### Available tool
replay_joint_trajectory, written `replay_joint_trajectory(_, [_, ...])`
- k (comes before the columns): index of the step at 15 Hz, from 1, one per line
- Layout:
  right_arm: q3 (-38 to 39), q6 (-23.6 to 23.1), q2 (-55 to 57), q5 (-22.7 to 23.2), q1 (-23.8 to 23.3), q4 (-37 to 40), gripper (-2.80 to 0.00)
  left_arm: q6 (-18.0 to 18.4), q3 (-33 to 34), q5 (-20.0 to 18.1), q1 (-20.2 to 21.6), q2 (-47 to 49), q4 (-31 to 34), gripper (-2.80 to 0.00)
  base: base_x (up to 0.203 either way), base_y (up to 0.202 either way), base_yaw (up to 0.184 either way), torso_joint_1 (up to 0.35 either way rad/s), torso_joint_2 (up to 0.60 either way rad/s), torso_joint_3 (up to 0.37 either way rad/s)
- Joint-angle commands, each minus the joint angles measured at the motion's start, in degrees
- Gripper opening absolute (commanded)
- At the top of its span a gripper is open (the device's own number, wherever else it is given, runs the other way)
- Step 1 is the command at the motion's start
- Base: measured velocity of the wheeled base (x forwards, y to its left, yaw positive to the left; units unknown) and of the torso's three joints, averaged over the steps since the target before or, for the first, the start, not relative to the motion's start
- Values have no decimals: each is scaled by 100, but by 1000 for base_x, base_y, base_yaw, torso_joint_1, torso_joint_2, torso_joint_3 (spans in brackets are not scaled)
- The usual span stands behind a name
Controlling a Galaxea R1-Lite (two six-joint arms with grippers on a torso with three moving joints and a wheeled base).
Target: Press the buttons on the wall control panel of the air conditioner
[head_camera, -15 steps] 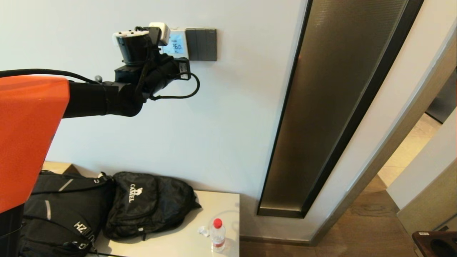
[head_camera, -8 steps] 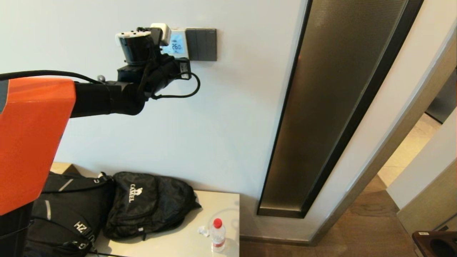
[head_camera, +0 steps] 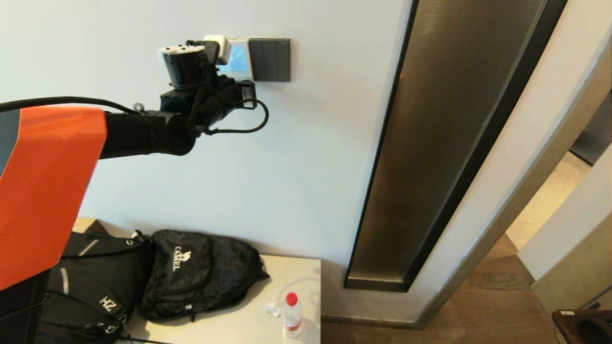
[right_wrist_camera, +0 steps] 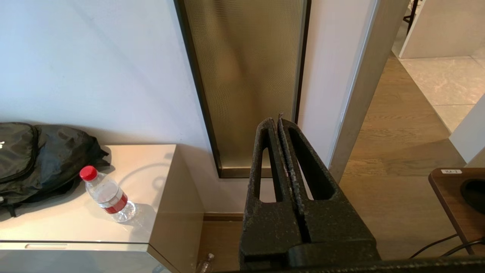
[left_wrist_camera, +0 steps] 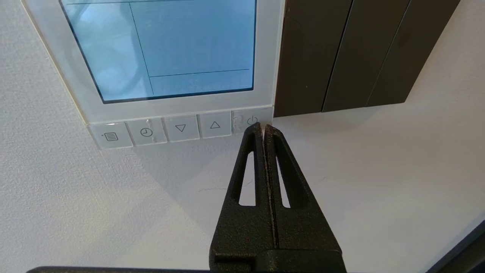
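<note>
Left wrist view: buttons (left_wrist_camera: pixel 182 128) run along the lower edge of the wall control panel (left_wrist_camera: pixel 265 57), screen blank blue. My left gripper (left_wrist_camera: pixel 262 127), fingers clenched together, tip touching the power button (left_wrist_camera: pixel 250 120) nearest the dark rocker switches (left_wrist_camera: pixel 360 53). My right gripper (right_wrist_camera: pixel 278 121), also clenched, hangs parked beside the cabinet (right_wrist_camera: pixel 151 159).

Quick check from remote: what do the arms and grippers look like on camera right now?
The left arm has a glossy orange shell near the shoulder, then a black forearm with a looping black cable and a white-capped wrist module. The left gripper has two matte black, rough-textured tapered fingers with long slots. The right gripper is the same design, with worn, frayed edges.
</note>
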Motion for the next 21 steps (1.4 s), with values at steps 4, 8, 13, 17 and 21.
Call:
replay_joint_trajectory(4, [9,-8,9,2,0,-3,-280,-17,264,24,-3,-381,-234,-280,0,0,0,0,0,0])
replay_joint_trajectory(8, [9,0,9,2,0,-3,-280,-8,1427,24,-10,-1266,-637,-280,0,0,0,0,0,0])
replay_joint_trajectory(13, [9,0,9,2,0,-3,-280,7,3870,18,2,-3028,-1197,-280,0,0,0,0,0,0])
replay_joint_trajectory(17, [0,0,9,2,0,-3,-280,47,6024,22,99,-4929,-1398,-280,0,0,0,0,0,0])
replay_joint_trajectory(21, [9,0,8,2,0,-3,-280,106,7399,8,626,-6927,-1107,-280,0,0,0,0,0,0])
